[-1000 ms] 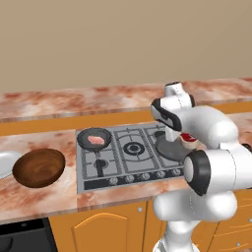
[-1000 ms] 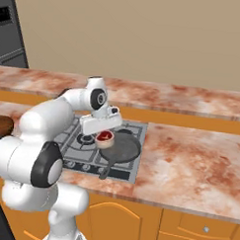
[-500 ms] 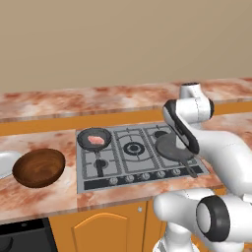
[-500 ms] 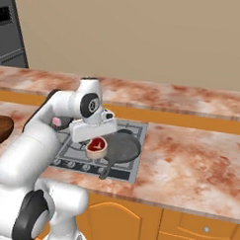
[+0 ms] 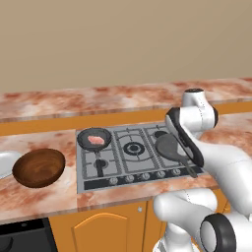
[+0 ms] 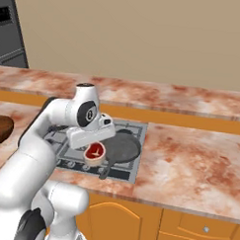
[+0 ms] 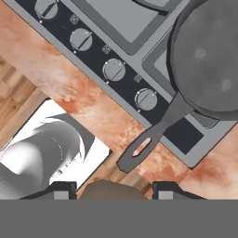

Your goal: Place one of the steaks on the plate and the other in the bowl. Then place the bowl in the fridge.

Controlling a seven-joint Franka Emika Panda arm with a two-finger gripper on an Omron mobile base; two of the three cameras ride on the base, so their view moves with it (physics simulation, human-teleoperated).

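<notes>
Above the stove's front edge, fingers (image 6: 95,151) gripping a deep red steak (image 6: 95,152) with whitish rim.

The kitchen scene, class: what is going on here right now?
The white arm's hand holds the deep red steak with a whitish rim in the air, above the front edge of the stove and beside the empty dark frying pan. The pale pink steak lies in the small pan on the stove's left burner. The brown bowl sits empty on the counter left of the stove, with the white plate beside it at the picture's edge.
</notes>
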